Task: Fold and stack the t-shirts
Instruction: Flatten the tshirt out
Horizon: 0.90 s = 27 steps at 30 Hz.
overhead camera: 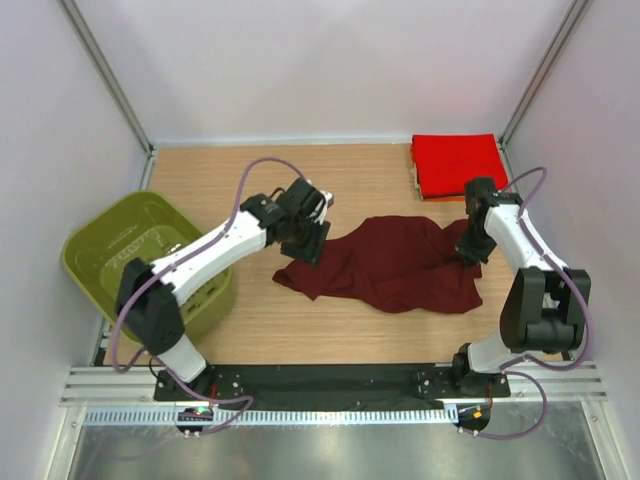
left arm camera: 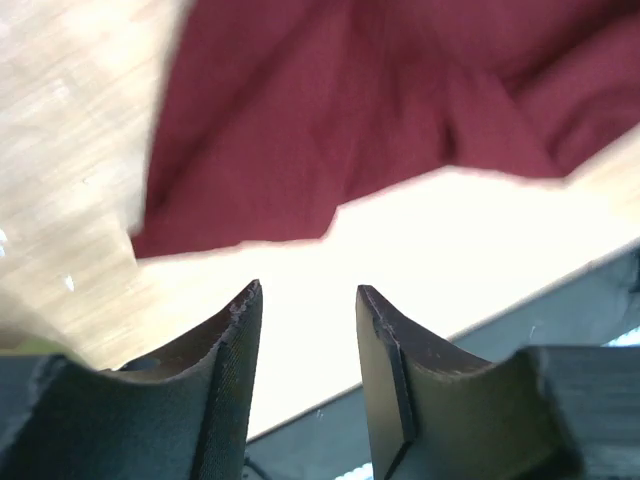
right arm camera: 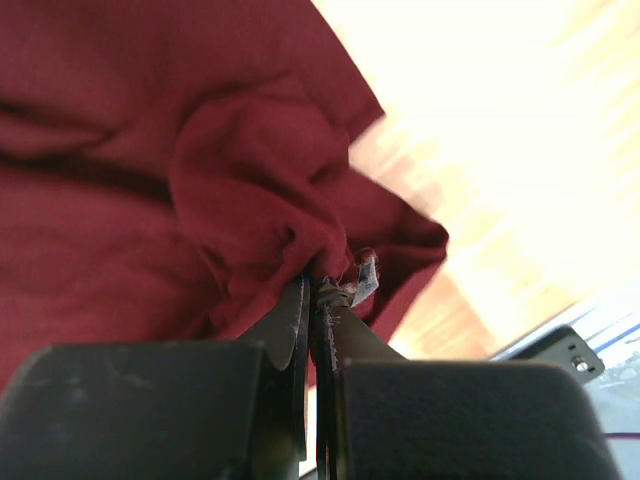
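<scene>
We see the maroon t-shirt (overhead camera: pixel 390 265) rumpled lengthwise left-to-right on the worktop (overhead camera: pixel 250 315): right gripper (overhead camera: pixel 470 250) pinched onto its right edge, left gripper (overhead camera: pixel 305 238) parted and empty at its left end.

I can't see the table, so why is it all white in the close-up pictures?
Left wrist view: glare washes out the wooden table beside the crumpled dark maroon cloth t-shirt, whose edge is blurred. Right wrist view: same white glare at upper right. Top view: evenly lit.
</scene>
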Motion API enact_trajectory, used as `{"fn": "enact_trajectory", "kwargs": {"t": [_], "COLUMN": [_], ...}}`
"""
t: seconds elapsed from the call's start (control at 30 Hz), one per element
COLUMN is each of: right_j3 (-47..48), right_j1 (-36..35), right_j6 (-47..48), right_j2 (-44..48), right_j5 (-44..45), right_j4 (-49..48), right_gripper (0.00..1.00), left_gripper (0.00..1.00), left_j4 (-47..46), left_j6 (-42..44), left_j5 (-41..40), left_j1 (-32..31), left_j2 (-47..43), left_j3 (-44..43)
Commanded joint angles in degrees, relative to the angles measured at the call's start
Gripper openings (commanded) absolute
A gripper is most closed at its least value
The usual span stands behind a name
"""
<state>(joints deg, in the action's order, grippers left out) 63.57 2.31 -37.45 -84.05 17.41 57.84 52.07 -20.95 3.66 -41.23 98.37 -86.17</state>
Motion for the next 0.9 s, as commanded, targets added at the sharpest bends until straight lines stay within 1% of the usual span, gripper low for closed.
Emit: {"fn": "enact_trajectory", "kwargs": {"t": [0.0,0.1,0.2,0.23,0.47,0.53,0.73,0.83,0.87], "right_j3": [3.92,4.02,2.62,2.09,-0.82,-1.17,-1.34,-0.99,-0.82], "right_j1": [0.77,0.86,0.86,0.86,0.95,0.95,0.95,0.95,0.95], "right_j6": [1.85,2.03,1.77,1.68,0.45,0.45,0.36,0.54,0.54], "right_j2": [-4.26,-5.51,-4.9,-4.2,-1.91,-1.73,-1.64,-2.17,-2.26], "right_j5": [-1.85,-3.08,-4.31,-4.75,-6.33,-6.25,-5.72,-5.72,-5.72], "right_j4": [-3.88,-4.67,-5.9,-6.42,-7.83,-7.84,-7.83,-7.92,-7.75], "right_gripper": [0.01,0.01,0.01,0.01,0.01,0.01,0.01,0.01,0.03], "left_gripper": [0.43,0.42,0.42,0.42,0.41,0.42,0.42,0.38,0.33], "left_j4": [-5.22,-8.65,-10.5,-11.37,-13.49,-13.75,-15.51,-15.86,-15.78], "left_j6": [2.14,2.4,3.98,4.42,5.39,5.66,5.83,5.57,5.57], "left_j5": [-2.17,-1.73,-3.22,-4.87,-9.19,-10.68,-10.87,-11.83,-12.44], "left_j1": [-4.37,-7.09,-9.12,-10.09,-10.1,-10.1,-10.36,-10.8,-11.06], "left_j2": [-5.28,-5.47,-3.8,-2.14,5.07,6.04,7.28,7.98,8.07], "left_j3": [11.77,16.72,16.83,16.56,14.63,14.37,15.24,15.51,15.51]}}
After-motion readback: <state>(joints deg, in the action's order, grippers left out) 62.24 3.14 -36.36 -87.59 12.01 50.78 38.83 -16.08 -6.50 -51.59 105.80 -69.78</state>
